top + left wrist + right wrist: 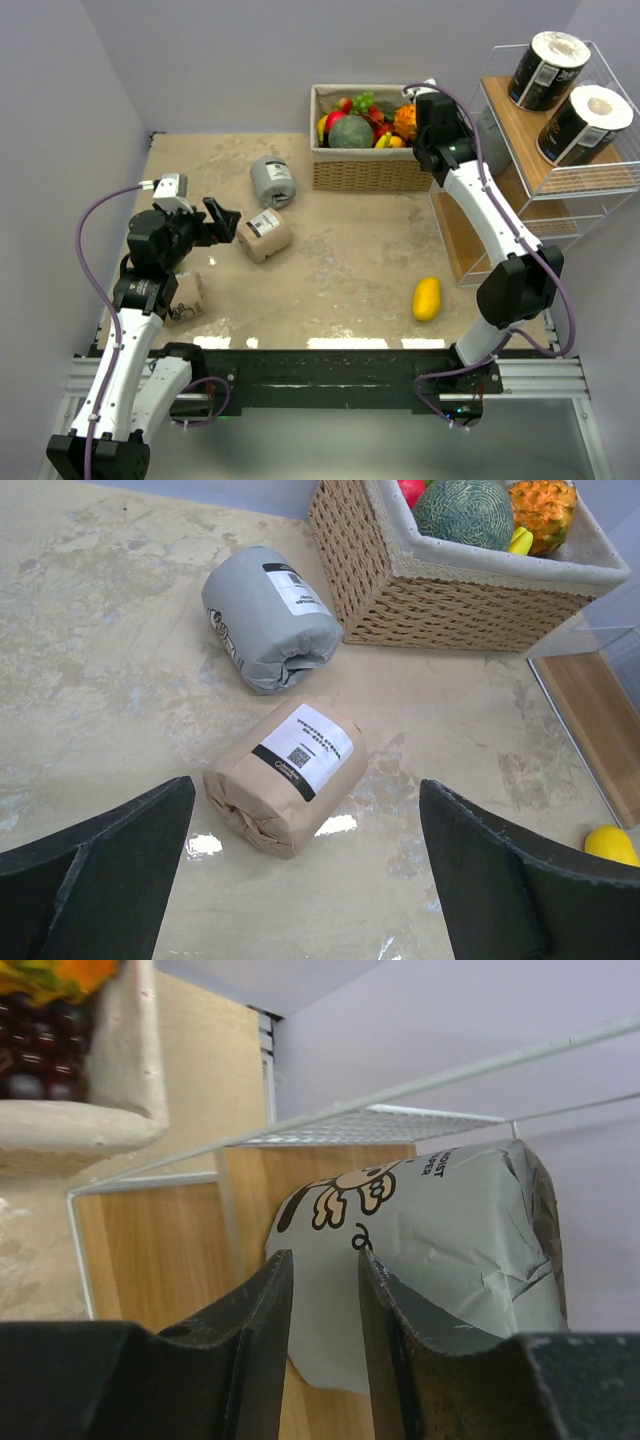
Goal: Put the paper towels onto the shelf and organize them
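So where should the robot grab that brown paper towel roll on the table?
Grip the tan paper towel roll across its curved middle, coming down from above with the open left gripper. It lies on its side, both rounded flanks free.

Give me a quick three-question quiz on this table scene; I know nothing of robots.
1. True or false: two black-wrapped cylindrical paper towel rolls stand on the white wire shelf.
2. Which lies closest before the open left gripper? A tan-wrapped paper roll; B yellow mango; C red apple.
3. Fill in: the table roll nearest the woven wicker basket is wrapped in ____ paper.
Key: 1 true; 2 A; 3 grey.
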`<state>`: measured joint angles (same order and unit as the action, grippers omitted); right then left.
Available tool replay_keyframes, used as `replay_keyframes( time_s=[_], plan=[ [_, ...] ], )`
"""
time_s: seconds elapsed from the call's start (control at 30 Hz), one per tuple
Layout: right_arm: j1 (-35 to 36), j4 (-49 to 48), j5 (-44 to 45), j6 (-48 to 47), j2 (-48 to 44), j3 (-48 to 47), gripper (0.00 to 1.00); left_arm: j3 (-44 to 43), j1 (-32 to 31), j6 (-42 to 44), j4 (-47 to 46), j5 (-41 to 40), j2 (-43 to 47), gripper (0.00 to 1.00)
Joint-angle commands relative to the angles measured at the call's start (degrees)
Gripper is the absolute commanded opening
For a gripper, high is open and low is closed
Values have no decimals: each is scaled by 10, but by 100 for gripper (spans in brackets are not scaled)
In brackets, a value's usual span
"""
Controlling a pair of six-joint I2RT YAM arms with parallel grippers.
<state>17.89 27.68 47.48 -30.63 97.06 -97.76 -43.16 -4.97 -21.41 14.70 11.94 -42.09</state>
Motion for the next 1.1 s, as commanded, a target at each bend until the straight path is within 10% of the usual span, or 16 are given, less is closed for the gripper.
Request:
replay_keyframes(
  time_s=[0.0,0.63,1.07],
  plan=[
    [-37,-18,22,11,-17,3,35,-2,-3,8,-14,-2,3,100],
    [86,-5,-208,158,-98,-4,43,0,-2,8,-15,-4,-3,100],
    [173,-212,-513,439,-130,211,77,3,-3,3,-10,-23,-32,100]
  ],
)
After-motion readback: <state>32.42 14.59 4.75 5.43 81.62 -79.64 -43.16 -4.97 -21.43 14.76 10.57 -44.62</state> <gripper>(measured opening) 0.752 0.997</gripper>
